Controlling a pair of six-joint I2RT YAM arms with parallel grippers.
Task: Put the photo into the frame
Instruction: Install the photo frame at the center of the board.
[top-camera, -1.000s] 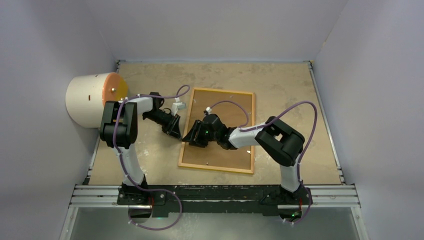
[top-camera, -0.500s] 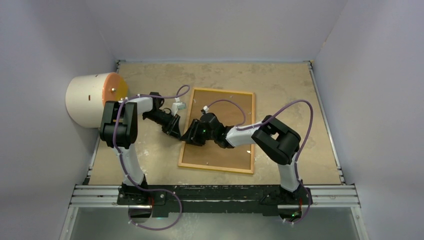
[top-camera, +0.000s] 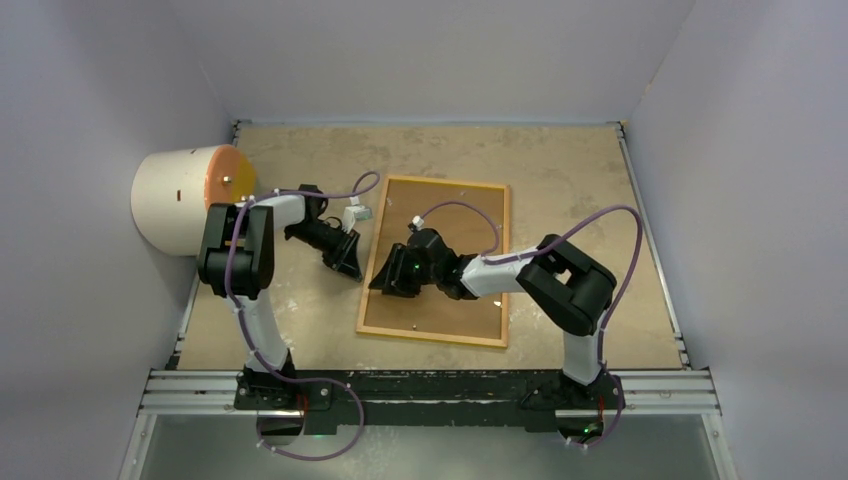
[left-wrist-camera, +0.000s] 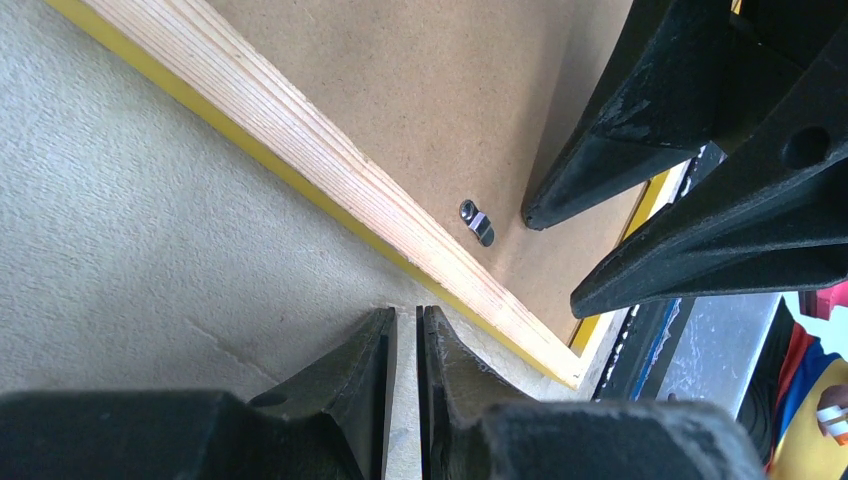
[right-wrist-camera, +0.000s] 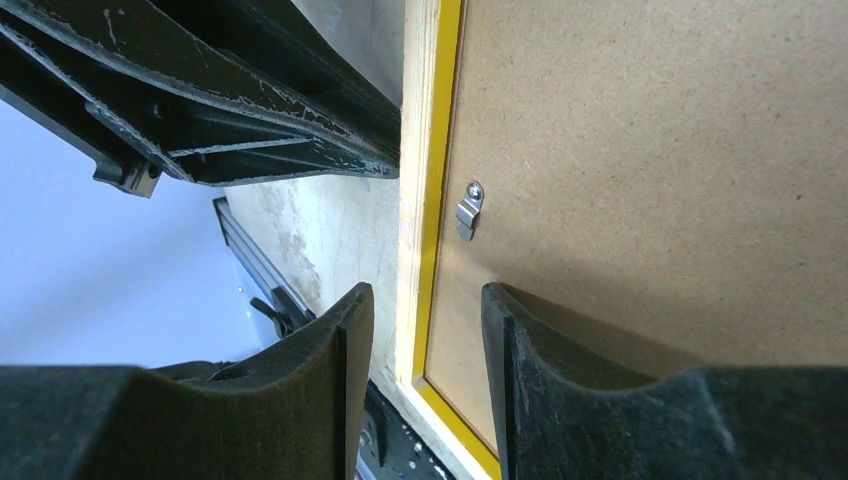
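The right gripper (top-camera: 381, 283) is drawing slightly back along the left rail of the frame (top-camera: 430, 336), its jaws standing half apart astride that rail without pinching it, near a metal turn clip (right-wrist-camera: 468, 210). The left gripper (top-camera: 349, 267) is keeping its place just outside the same rail, fingers all but closed on nothing. The frame is lying back-up on the table (top-camera: 560, 180) with the brown backing board (top-camera: 450, 215) seated in it (the photo is showing in no view), suggesting that fastening is beginning.
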